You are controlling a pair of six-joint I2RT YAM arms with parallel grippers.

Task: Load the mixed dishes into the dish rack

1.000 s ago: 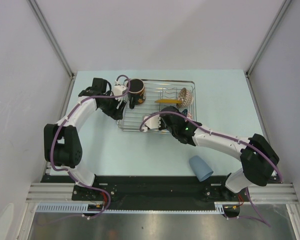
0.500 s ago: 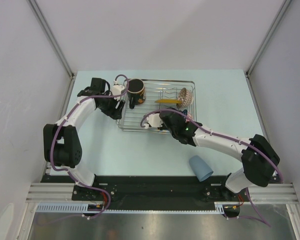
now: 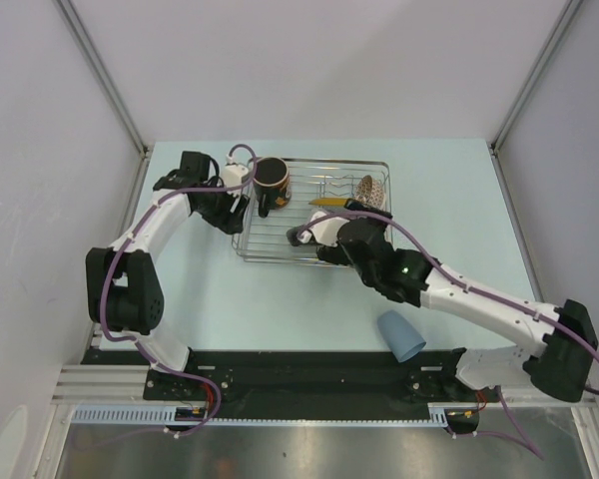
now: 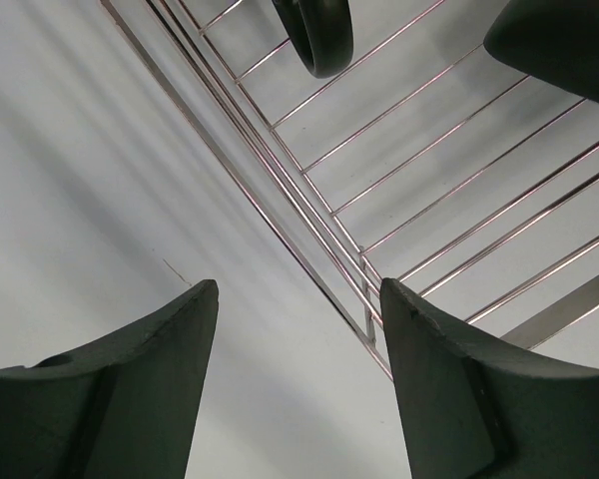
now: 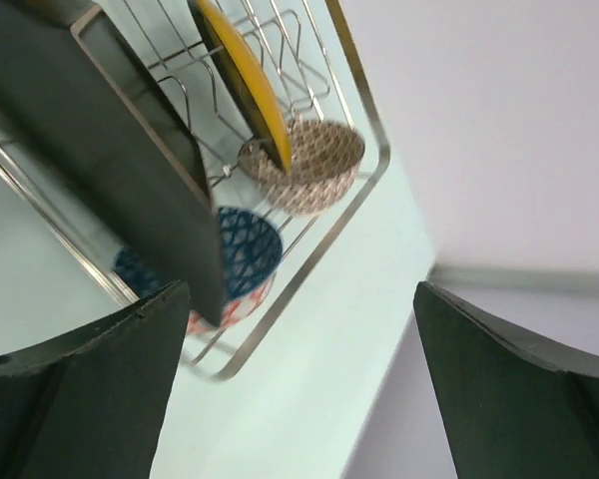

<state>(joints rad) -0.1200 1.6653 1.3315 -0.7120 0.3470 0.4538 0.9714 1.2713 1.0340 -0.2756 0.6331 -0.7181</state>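
Five of the six dishes are sitting in the rectangular silver wire dish rack (image 3: 265, 236). The dark mug (image 3: 272, 178) is standing upright in its far left corner, and the dark square plate and the yellow round plate are standing on edge in the slots. The pinkish-beige patterned bowl (image 3: 373, 190) and the blue patterned bowl (image 5: 242, 251) are leaning at the right end. The light-blue handleless cup (image 3: 401, 335) is lying on the pale desk (image 3: 439, 200), well apart from the rack. The left gripper (image 4: 299, 294) is hovering open astride the rack's left rim. The right gripper (image 5: 301, 289) is gaping wide over the rack, holding nothing.
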